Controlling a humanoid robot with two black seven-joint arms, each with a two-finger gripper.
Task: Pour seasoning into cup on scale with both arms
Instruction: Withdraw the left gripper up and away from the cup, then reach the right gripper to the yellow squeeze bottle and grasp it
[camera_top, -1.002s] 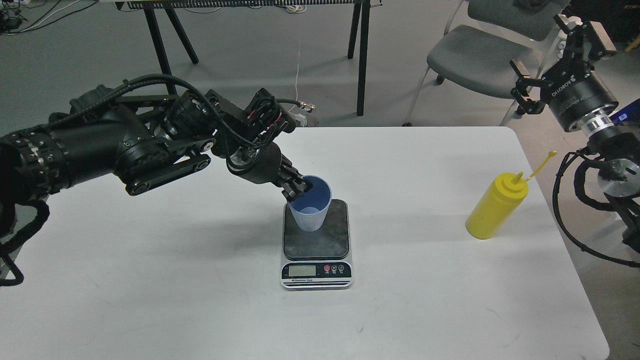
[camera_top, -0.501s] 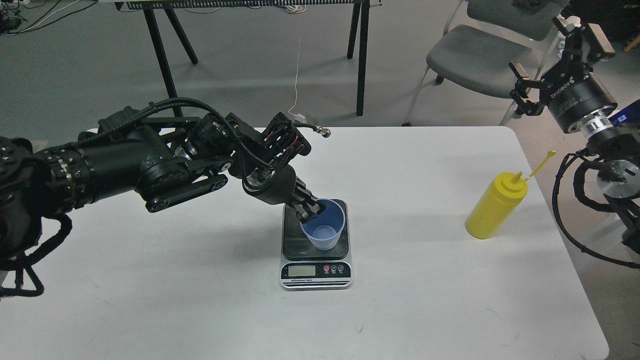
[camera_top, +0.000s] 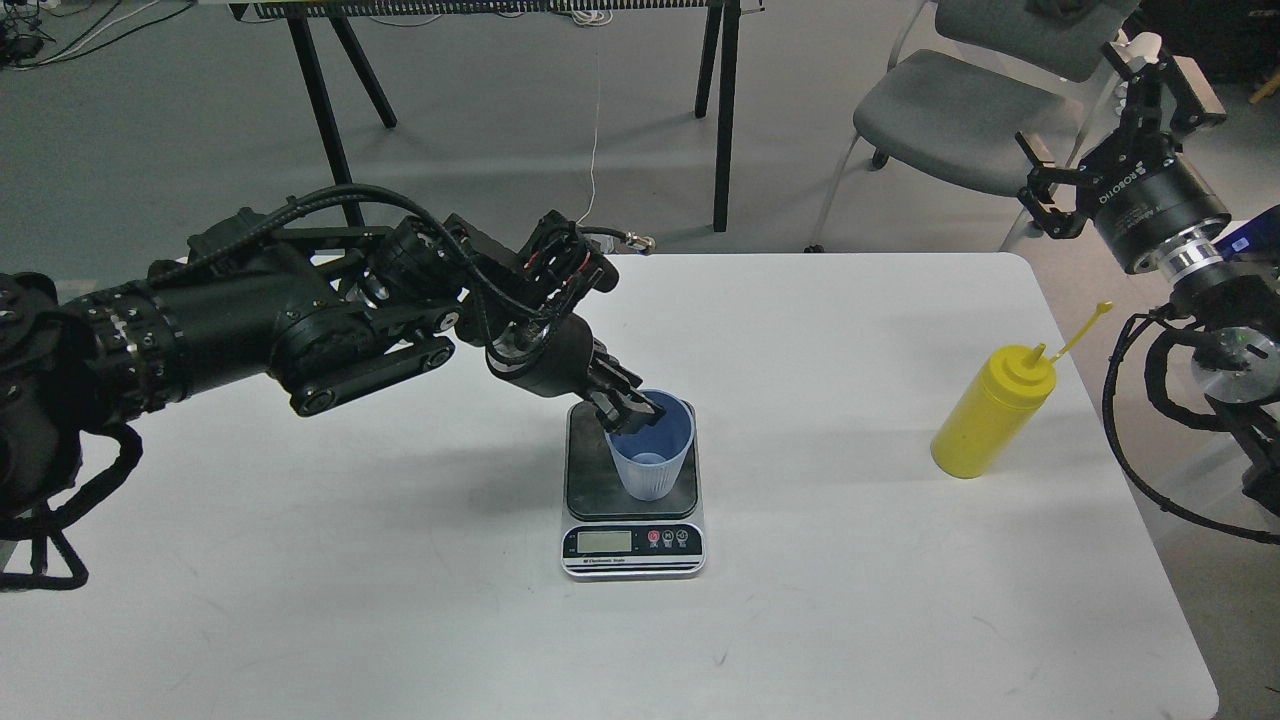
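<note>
Now the left end effector (camera_top: 632, 410) is opening at the rim of the light blue cup (camera_top: 652, 448), which stands upright on the scale (camera_top: 632, 480). Right end effector (camera_top: 1120, 115) raised w/ fingers apart, well off the surface (camera_top: 400, 600). Yellow squeeze bottle (camera_top: 990, 412) stands far right.

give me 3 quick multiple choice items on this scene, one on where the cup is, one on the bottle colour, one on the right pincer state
1. Where does the cup stand?
A. on the scale
B. on the bare table
C. on the chair

2. What colour is the squeeze bottle?
A. red
B. yellow
C. green

3. How is the right pincer?
A. shut on the bottle
B. shut on the cup
C. open, holding nothing

Key: 1 A, the cup sits on the dark weighing plate; 2 B, its body and nozzle are yellow; 3 C, its fingers are spread in the air above the table's far right edge.
</note>
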